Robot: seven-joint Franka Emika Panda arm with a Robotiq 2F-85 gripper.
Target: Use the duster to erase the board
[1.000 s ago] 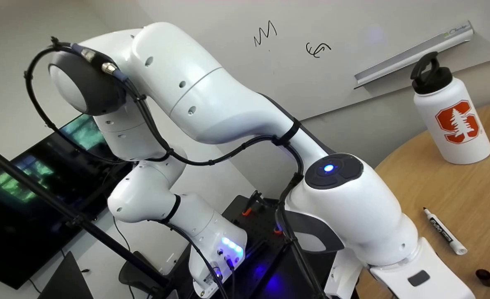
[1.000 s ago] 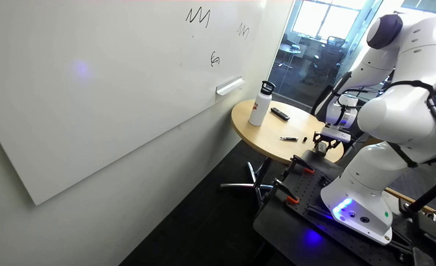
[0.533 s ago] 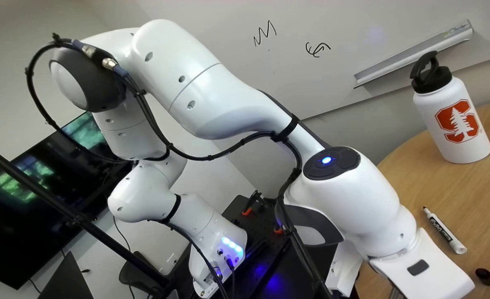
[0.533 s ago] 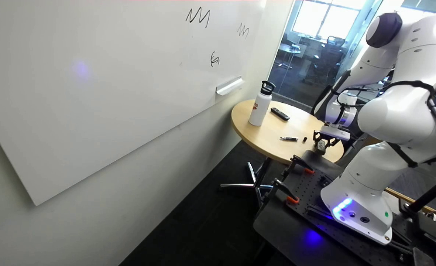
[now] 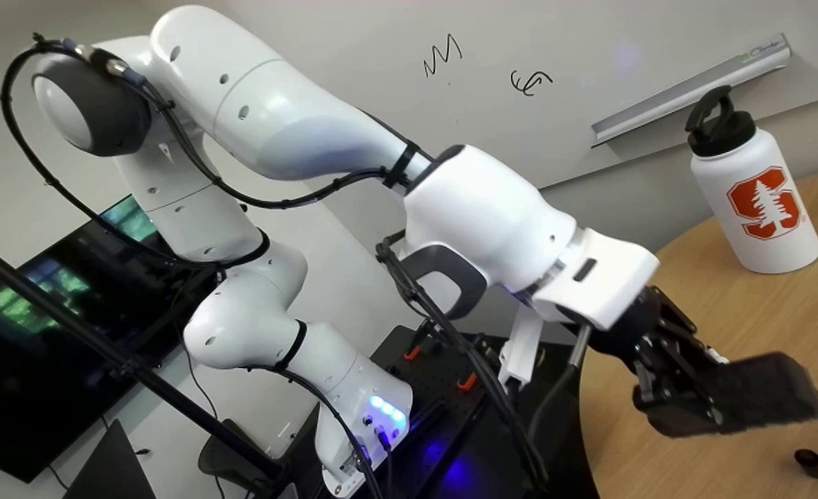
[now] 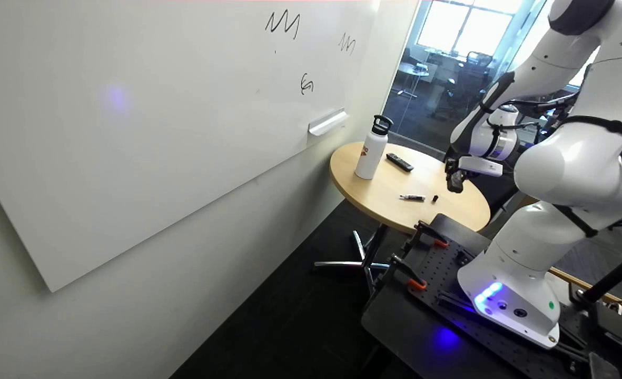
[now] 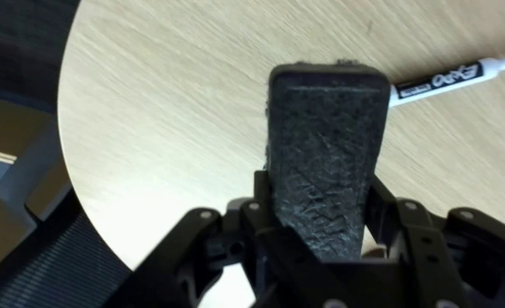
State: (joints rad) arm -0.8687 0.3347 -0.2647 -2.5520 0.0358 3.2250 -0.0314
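Note:
The duster (image 7: 325, 158) is a black block held lengthwise between the fingers of my gripper (image 7: 318, 184), which is shut on its sides. In both exterior views the duster (image 5: 762, 391) (image 6: 455, 183) is raised above the round wooden table, sticking out from the gripper (image 5: 699, 391) (image 6: 452, 166). The white board (image 6: 158, 131) hangs on the wall, well apart from the gripper. It bears a black zigzag (image 6: 283, 23) and a curled scribble (image 6: 306, 84), which show in both exterior views. A fainter zigzag (image 6: 347, 43) shows to their right.
A white bottle (image 5: 755, 208) stands on the table (image 6: 395, 187). A marker (image 7: 444, 83), its cap (image 5: 809, 462) and a black remote (image 6: 399, 162) lie there. A metal tray (image 6: 327, 122) juts from the board's lower edge. Clamps (image 6: 418, 284) sit on the robot's black stand.
The arm has lifted and turned, carrying the duster up from low over the table. Gripper and duster now show in the exterior view where they were out of sight before.

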